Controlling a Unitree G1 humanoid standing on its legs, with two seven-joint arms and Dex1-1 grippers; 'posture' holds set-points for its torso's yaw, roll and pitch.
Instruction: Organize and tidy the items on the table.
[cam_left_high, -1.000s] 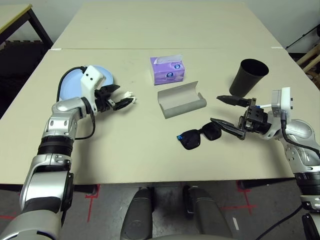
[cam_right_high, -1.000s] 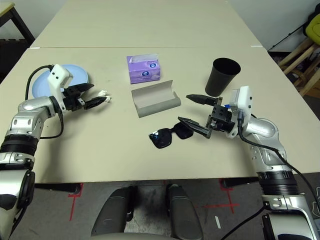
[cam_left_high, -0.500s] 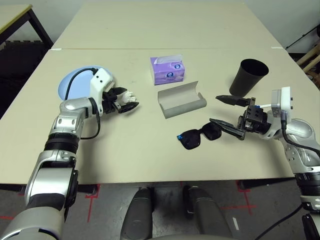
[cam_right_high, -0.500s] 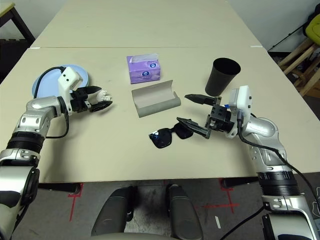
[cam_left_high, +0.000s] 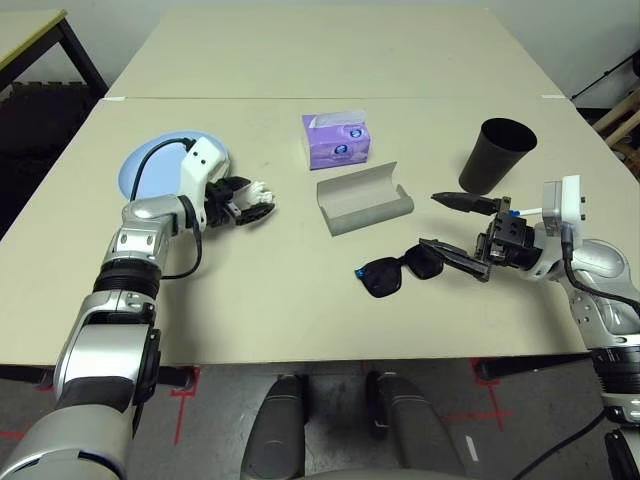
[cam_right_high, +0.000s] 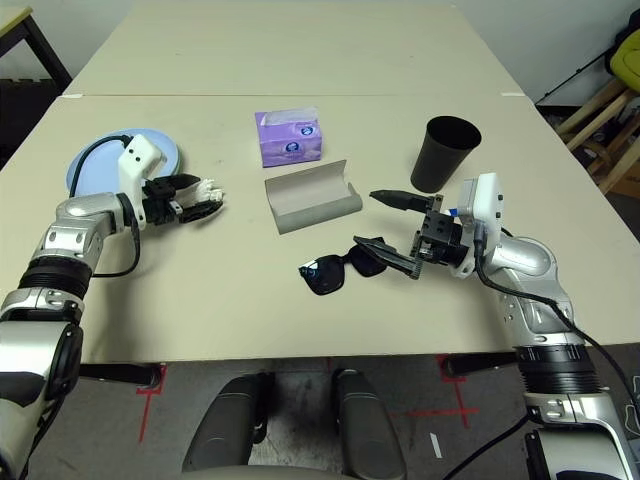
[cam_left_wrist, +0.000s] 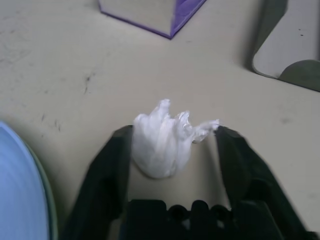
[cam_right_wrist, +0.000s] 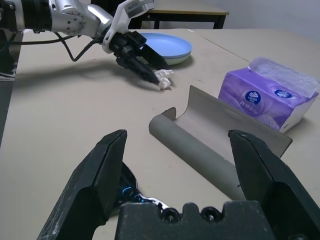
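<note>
On the table (cam_left_high: 300, 300), the crumpled white tissue (cam_left_wrist: 160, 145) lies between the open fingers of my left gripper (cam_left_high: 255, 198); one finger touches it, the other meets just a wisp. Just behind is the light blue plate (cam_left_high: 150, 165), with a pale green rim (cam_left_wrist: 48, 195) under it. My right gripper (cam_left_high: 431, 220) is wide open, its lower finger at the right lens of the black sunglasses (cam_left_high: 395, 272). The open grey glasses case (cam_left_high: 362, 198) lies mid-table. The pen (cam_left_high: 520, 211) is partly hidden behind my right gripper.
The purple tissue box (cam_left_high: 337, 140) stands behind the case. The black cup (cam_left_high: 497, 152) is upright at the right, behind my right gripper. A second table adjoins at the far side. Wooden furniture (cam_left_high: 625, 125) is off the right edge.
My left gripper moved down a little with its fingers at the tissue, and they have narrowed on it. The right arm has held still.
</note>
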